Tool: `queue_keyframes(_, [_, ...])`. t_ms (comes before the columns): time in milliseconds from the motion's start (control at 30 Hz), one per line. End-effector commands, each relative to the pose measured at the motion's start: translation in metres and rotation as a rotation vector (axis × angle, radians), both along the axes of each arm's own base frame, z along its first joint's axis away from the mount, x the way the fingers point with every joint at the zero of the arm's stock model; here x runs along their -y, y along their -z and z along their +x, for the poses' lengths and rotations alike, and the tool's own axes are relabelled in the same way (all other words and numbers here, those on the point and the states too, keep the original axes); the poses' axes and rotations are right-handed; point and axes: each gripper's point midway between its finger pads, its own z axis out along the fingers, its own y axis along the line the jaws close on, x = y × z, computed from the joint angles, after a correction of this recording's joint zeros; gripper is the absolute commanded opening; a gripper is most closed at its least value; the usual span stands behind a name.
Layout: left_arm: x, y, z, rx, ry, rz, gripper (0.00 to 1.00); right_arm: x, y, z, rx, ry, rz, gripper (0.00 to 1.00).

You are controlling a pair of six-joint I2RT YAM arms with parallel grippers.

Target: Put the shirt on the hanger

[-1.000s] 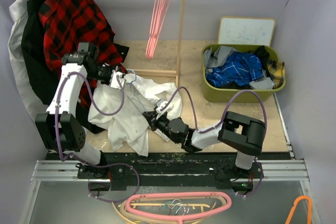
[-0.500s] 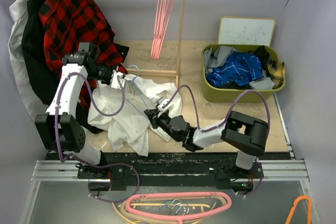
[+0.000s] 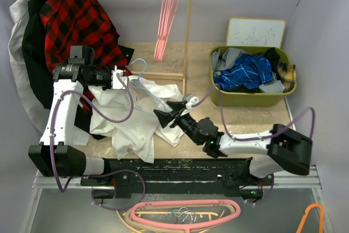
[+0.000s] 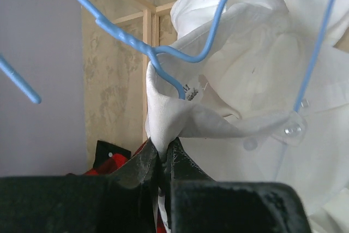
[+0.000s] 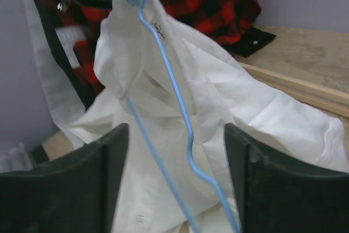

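Note:
The white shirt (image 3: 133,118) lies bunched on the table, its collar lifted. My left gripper (image 3: 116,78) is shut on that collar (image 4: 163,129). The light-blue hanger (image 3: 139,61) sticks out of the neck opening, hook (image 4: 109,25) uppermost, with one arm inside the shirt (image 4: 256,75) and the other outside, over it. My right gripper (image 3: 169,110) stands open just right of the shirt's lower front. In the right wrist view two wires of the hanger (image 5: 163,64) pass between the spread fingers (image 5: 87,184) without touching them, and the shirt (image 5: 256,107) lies behind.
A red-and-black plaid shirt (image 3: 82,20) hangs on the rail at the back left. Pink hangers (image 3: 163,20) hang beside a wooden post (image 3: 188,31). A green bin (image 3: 253,100) of clothes stands at the right, and more pink hangers (image 3: 185,211) lie below the arm bases.
My right gripper has opened, let go of the hanger and drawn back to the right. My left gripper has closed on the collar and pulled it slightly up.

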Motion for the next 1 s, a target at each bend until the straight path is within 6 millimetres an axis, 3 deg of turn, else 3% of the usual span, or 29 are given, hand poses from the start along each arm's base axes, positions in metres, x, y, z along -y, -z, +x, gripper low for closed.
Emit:
queue_keyframes(0, [-0.001, -0.028, -0.015, -0.078, -0.103, -0.166, 0.00, 0.037, -0.036, 0.004, -0.004, 0.028, 0.147, 0.81])
queue_keyframes(100, [-0.011, -0.035, -0.015, -0.094, -0.174, -0.192, 0.00, 0.066, -0.034, 0.009, -0.016, 0.072, 0.141, 0.99])
queue_keyframes(233, [-0.018, -0.047, -0.019, -0.087, -0.214, -0.212, 0.00, 0.095, -0.020, 0.007, -0.051, 0.105, 0.151, 1.00])
queue_keyframes(400, [-0.022, -0.059, -0.018, -0.082, -0.249, -0.209, 0.00, 0.098, 0.009, -0.001, -0.112, 0.079, 0.128, 1.00])
queue_keyframes(533, [-0.022, -0.066, -0.021, -0.085, -0.246, -0.215, 0.00, 0.079, 0.019, 0.000, -0.129, 0.037, 0.167, 0.98])
queue_keyframes(700, [-0.023, -0.064, -0.023, -0.087, -0.251, -0.212, 0.00, 0.053, 0.008, 0.019, -0.061, 0.051, 0.196, 0.88])
queue_keyframes(967, [-0.025, -0.063, -0.022, -0.074, -0.264, -0.203, 0.00, 0.005, -0.008, 0.042, -0.002, 0.005, 0.226, 0.82])
